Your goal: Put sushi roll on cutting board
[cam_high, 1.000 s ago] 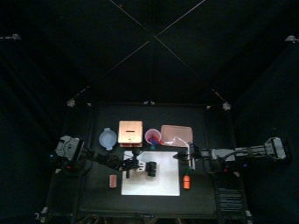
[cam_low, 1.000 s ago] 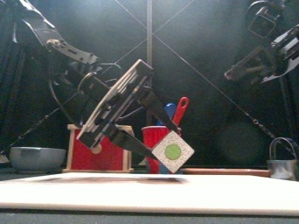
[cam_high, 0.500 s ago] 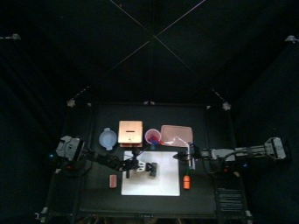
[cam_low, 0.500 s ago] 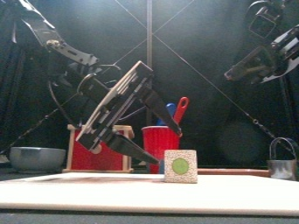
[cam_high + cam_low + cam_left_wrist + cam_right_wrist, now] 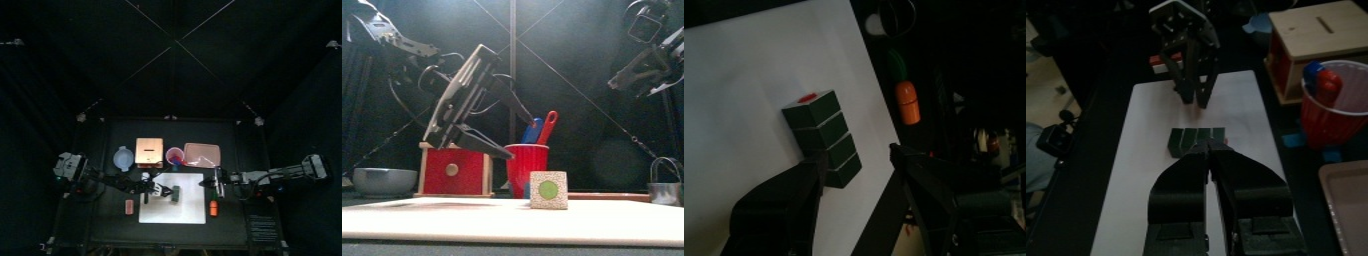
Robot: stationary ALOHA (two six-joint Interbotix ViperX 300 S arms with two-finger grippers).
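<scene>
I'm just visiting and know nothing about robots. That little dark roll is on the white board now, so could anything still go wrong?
The sushi roll rests on the cutting board, but the open left tool hovers close above it and could nudge it while leaving. The roll lies flat on its long side, so a bump would hardly topple it.

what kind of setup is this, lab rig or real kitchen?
Most likely a lab rig staged as a toy kitchen: black curtains pen in a small black table, and the props are play-size, a sushi roll on a white cutting board, with a red cup of utensils nearby.
</scene>
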